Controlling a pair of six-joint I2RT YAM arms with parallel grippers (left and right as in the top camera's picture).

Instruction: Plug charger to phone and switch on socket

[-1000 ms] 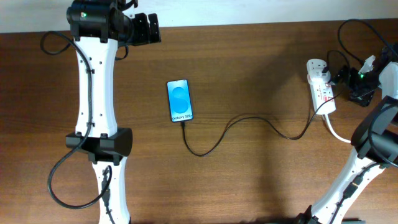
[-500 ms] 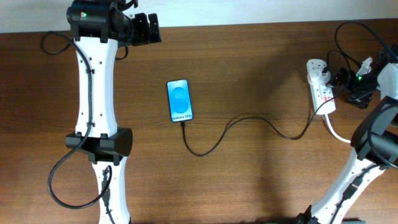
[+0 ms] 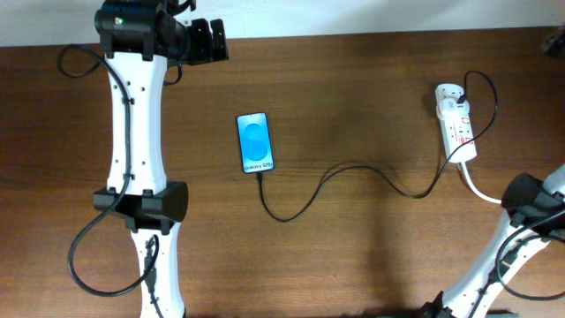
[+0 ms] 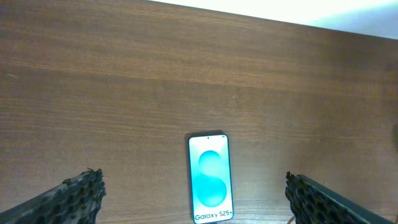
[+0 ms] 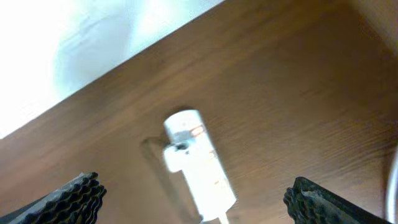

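Observation:
The phone (image 3: 255, 142) lies flat at the table's middle left with its blue screen lit; it also shows in the left wrist view (image 4: 210, 178). The charger cable (image 3: 353, 167) runs from the phone's lower end in loops to a plug (image 3: 453, 102) seated in the socket (image 3: 460, 131), a white strip at the far right. My left gripper (image 3: 212, 41) is open and empty, high behind the phone (image 4: 194, 190). My right gripper (image 5: 196, 199) is open and empty, raised above the socket (image 5: 202, 171), which looks blurred. It is nearly out of the overhead view.
The socket's thick white cord (image 3: 479, 189) runs down and right towards the right arm's base (image 3: 530, 201). The left arm's white links (image 3: 132, 132) lie along the table's left side. The table's far edge (image 4: 261, 14) meets a pale wall.
My right gripper was close beside the socket's right side. It has pulled up and away and left the overhead view. The phone, cable and left arm have not moved.

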